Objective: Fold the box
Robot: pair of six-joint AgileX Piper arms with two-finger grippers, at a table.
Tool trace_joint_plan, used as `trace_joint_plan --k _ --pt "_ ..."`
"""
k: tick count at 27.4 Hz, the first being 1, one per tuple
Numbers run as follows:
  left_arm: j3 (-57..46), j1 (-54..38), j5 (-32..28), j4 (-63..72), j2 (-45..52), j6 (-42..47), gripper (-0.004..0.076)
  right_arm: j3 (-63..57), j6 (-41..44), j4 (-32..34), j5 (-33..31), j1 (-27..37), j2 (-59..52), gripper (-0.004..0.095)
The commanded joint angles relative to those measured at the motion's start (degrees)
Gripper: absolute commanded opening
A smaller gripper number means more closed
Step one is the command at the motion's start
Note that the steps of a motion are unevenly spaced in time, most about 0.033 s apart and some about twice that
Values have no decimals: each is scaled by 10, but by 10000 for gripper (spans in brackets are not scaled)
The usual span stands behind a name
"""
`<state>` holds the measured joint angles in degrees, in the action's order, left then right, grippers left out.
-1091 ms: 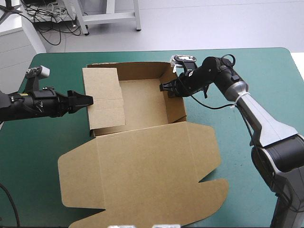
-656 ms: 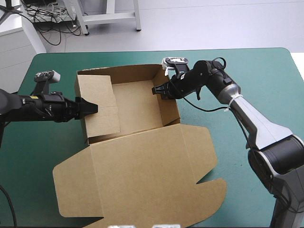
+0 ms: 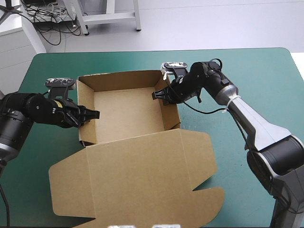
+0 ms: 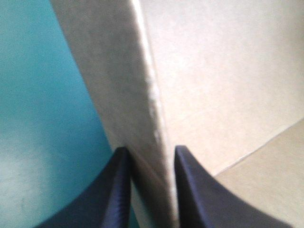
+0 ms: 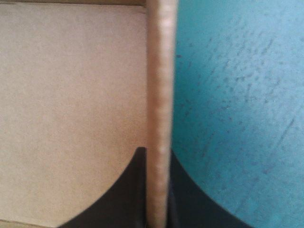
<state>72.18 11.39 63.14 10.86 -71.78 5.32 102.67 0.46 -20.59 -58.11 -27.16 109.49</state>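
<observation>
Left gripper [image 3: 94, 114] is at the box's [image 3: 128, 111] left wall [image 3: 84, 95], roughly midway along it. Black fingers are closing on the board, one inside the box and one outside. The left wrist view agrees: gripper [image 4: 148, 154] is still partly open, the wall's top edge runs away between the fingers, the teal-green cover [image 4: 42, 118] is on the outer side and the box floor on the inner.

Box sits as an open tray on the cover [image 3: 237, 61], with more bare cover to its right than its left. Left, far [image 3: 123, 80] and right walls are upright. Lid [image 3: 137, 175] lies flat on the box's near side, flaps spread.

Right gripper [image 3: 157, 95] is on the box's right wall [image 3: 170, 114], roughly midway along it, jaws clamped on the board. In the right wrist view, gripper [image 5: 156, 156] grips the wall edge-on, with box interior on one side and cover on the other.
</observation>
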Motion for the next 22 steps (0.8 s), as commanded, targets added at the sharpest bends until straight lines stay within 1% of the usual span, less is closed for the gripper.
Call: trace_joint_plan --k 1,2,3,5,7,10,12,15,18,22 --pt "17 32 -24 -60 5 36 -9 18 -5 1 -2 -19 -39 -16" --pt "17 41 -16 -88 -2 61 -10 18 6 34 -4 -27 -43 -16" --pt "17 44 -11 -104 -12 74 -10 18 17 53 -4 -30 -48 -17" --pt "17 47 -11 -112 -31 82 -10 18 22 60 0 -32 -60 -17" --pt "17 47 -31 -106 -44 95 -10 19 22 68 4 -32 -71 -20" --pt "29 47 -58 -95 -67 105 -10 19 34 117 -1 -32 -86 -20" --pt "53 47 -49 -95 -91 105 -10 19 59 166 -13 -32 -94 -19" --pt "96 50 -42 -95 -131 105 -10 19 75 215 -47 -24 -94 -19" --pt "142 69 -47 -109 -167 105 -10 19 81 218 -70 -1 -92 -20" --pt "185 96 -28 -130 -223 105 -10 19 101 214 -82 36 -91 -20"
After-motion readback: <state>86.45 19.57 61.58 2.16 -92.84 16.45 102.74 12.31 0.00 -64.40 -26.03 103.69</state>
